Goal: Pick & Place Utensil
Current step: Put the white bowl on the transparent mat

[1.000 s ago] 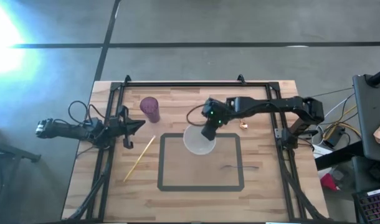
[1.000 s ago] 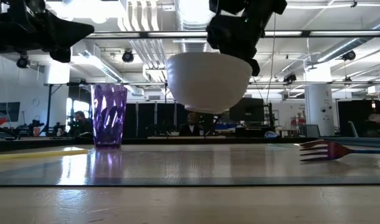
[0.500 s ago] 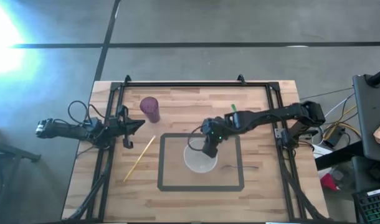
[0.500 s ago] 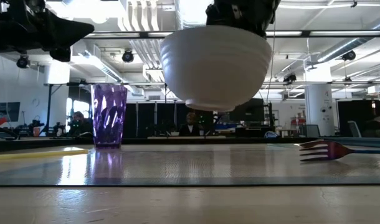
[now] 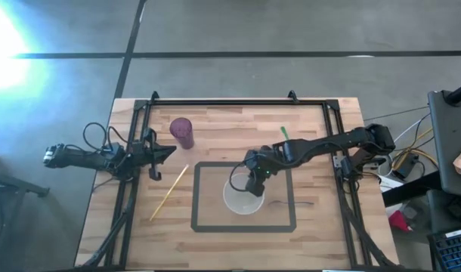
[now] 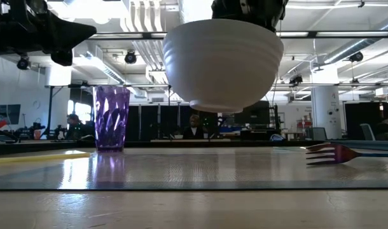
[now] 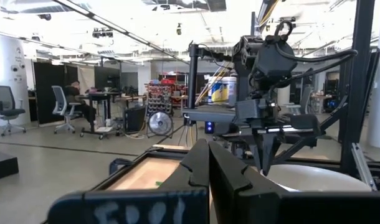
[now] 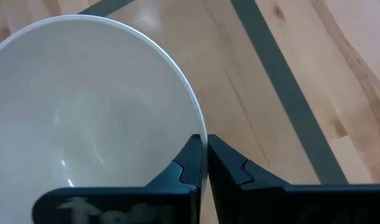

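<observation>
A white ribbed bowl (image 5: 242,198) hangs in the air over the dark taped rectangle (image 5: 196,198); the low view shows the bowl (image 6: 222,63) well above the tabletop. My right gripper (image 5: 253,181) is shut on its rim, as the right wrist view shows (image 8: 204,140). A purple-tinted fork (image 5: 291,202) lies flat across the rectangle's right border to the bowl's right, with its tines (image 6: 327,154) visible in the low view. My left gripper (image 5: 170,152) waits, shut, above the table's left edge (image 7: 205,146). My right gripper pinches the bowl's rim (image 8: 200,127) between its two fingers, one finger inside the bowl and one outside. The fingers come from above, pointing down, on the rim's far-right side. The bowl is lifted clear and sits upright, mouth up.
A purple tumbler (image 5: 182,132) stands upright at the far left, also seen in the low view (image 6: 111,117). A yellow stick (image 5: 169,192) lies slanted left of the rectangle. A small green item (image 5: 283,132) lies on the far side. A black frame (image 5: 223,100) borders the table.
My right gripper has carried the bowl toward the table's near edge, from above the rectangle's far border to over its middle. The bowl stayed upright and lifted, and looms larger in the low view.
</observation>
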`<state>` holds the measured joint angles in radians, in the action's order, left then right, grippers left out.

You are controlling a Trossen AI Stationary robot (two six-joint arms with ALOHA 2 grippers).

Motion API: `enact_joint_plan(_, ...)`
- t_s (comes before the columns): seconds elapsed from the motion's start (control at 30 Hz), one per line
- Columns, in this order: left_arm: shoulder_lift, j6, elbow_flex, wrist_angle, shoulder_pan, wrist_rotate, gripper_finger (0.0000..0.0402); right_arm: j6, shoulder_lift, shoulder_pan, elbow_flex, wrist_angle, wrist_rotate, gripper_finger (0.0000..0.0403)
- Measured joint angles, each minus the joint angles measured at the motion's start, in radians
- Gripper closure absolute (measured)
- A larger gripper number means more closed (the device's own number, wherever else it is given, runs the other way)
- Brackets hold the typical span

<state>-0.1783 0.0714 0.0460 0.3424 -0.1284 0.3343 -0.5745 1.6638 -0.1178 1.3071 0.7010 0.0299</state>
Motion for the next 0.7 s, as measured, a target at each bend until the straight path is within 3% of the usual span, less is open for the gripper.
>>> enact_joint_plan(0.7,-0.011,-0.028,-0.002,-0.032,0.000,0.000,0.0401,0.006,0.155,-0.051,0.052,0.009,-0.002,0.0390)
